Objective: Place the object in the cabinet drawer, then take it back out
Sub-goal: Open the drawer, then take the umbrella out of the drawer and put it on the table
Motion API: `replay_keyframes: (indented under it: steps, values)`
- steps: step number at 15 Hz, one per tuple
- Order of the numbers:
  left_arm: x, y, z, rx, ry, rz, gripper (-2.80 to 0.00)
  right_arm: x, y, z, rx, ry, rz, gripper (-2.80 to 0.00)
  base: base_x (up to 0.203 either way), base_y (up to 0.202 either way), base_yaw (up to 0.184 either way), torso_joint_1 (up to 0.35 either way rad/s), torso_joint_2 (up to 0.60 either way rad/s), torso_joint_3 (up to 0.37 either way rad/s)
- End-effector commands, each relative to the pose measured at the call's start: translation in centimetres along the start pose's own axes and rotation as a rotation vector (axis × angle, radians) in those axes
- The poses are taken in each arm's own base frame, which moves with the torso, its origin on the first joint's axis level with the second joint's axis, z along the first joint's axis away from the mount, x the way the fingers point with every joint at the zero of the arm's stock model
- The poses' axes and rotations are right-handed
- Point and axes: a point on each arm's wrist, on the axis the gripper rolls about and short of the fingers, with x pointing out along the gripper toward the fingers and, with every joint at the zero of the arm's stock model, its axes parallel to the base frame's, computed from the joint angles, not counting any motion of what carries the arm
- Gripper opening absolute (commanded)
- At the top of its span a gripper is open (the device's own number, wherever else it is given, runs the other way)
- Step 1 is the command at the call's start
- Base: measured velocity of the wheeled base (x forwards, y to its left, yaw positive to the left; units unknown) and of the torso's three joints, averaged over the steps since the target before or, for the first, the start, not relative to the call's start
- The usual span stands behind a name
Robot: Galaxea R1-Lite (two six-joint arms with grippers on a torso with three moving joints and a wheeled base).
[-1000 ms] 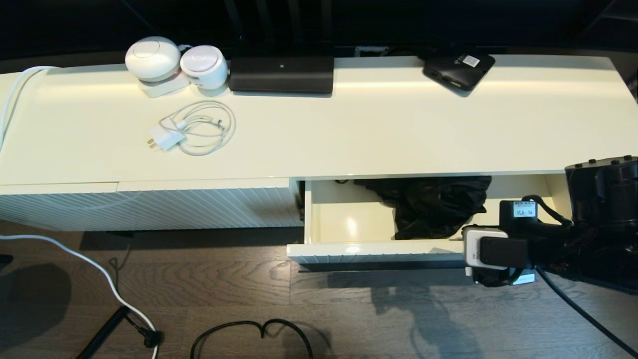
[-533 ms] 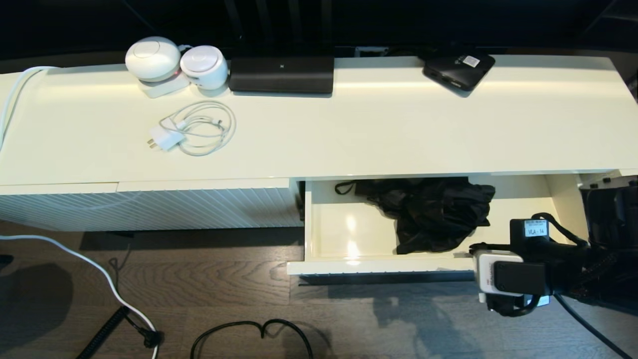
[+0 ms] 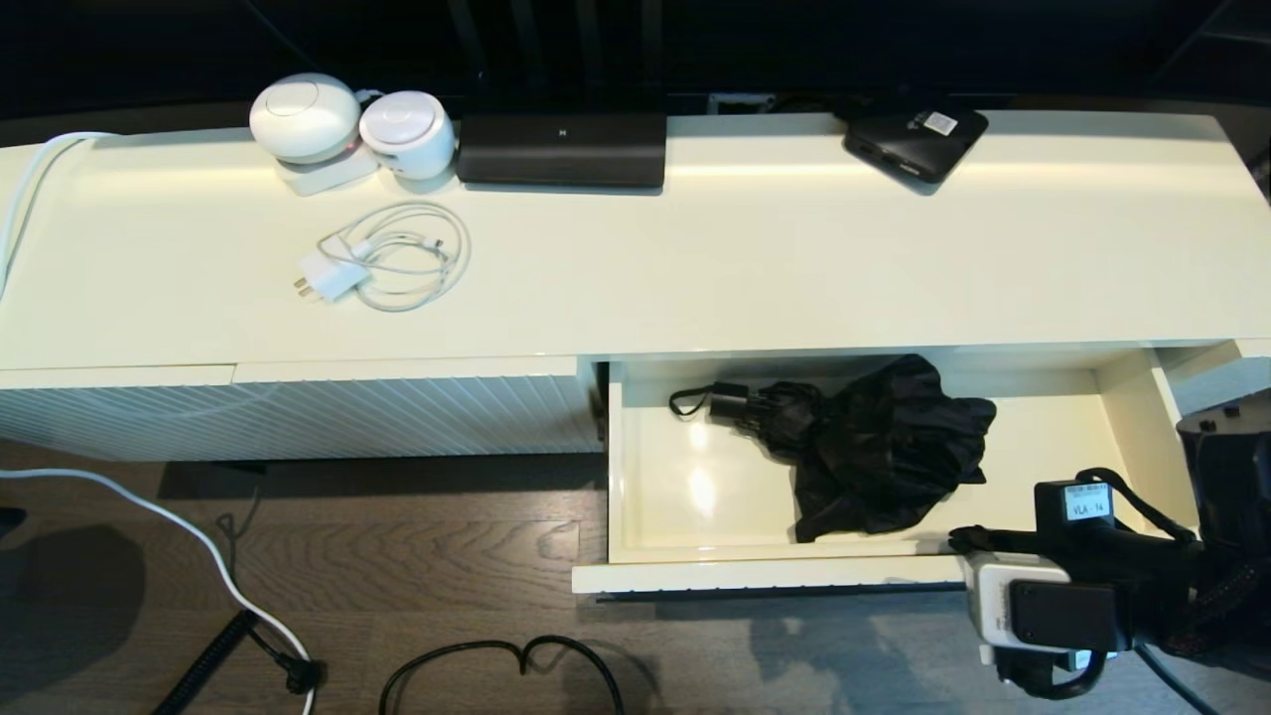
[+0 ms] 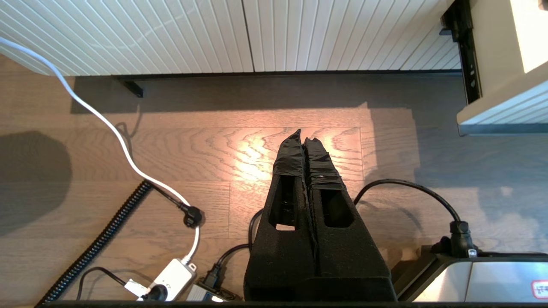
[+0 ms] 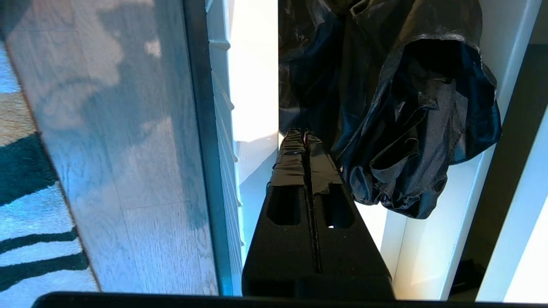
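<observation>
Drawer (image 3: pixel 775 574), lower right: my right gripper (image 3: pixel 955 540), fingers pressed together, hooks its front; pull straight, clear of umbrella (image 3: pixel 874 447).

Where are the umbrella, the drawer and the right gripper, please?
umbrella (image 3: pixel 884 447), head view, bunched fabric.
drawer (image 3: pixel 775 573), head view, front rim.
right gripper (image 5: pixel 305 137), right wrist view, tips of shut jaws.

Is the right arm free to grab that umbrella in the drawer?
Probably yes. The drawer stands open, the umbrella lies uncovered, and the right tool sits at the front edge beside it, though shut, so it must open first.
</observation>
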Motion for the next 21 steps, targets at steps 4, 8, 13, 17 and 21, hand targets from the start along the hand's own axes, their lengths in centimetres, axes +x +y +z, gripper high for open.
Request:
replay_keyframes:
  steps: [4, 8, 13, 17, 21]
  values:
    - [0.0, 0.0, 0.0, 0.001, -0.002, -0.001, -2.8, -0.7, 1.1, -0.3, -0.01, 0.002, 0.018, -2.8, 0.0, 0.0, 0.0, 0.0, 0.0, 0.0]
    - [0.0, 0.0, 0.0, 0.0, -0.001, 0.0, -2.8, -1.0, 2.0, -0.3, -0.021, -0.004, 0.034, -2.8, 0.0, 0.0, 0.0, 0.0, 0.0, 0.0]
    - [0.0, 0.0, 0.0, 0.0, -0.002, -0.001, -2.8, -1.5, 0.0, 0.0, 0.018, -0.016, -0.05, -2.8, 0.0, 0.0, 0.0, 0.0, 0.0, 0.0]
    - [0.0, 0.0, 0.0, 0.0, -0.002, 0.0, -2.8, -2.7, -1.6, 0.1, 0.034, -0.028, -0.139, -2.8, 0.0, 0.0, 0.0, 0.0, 0.0, 0.0]
    - [0.0, 0.0, 0.0, 0.0, -0.002, 0.0, -2.8, -3.2, -2.9, 0.4, 0.035, -0.036, -0.19, -2.8, 0.0, 0.0, 0.0, 0.0, 0.0, 0.0]
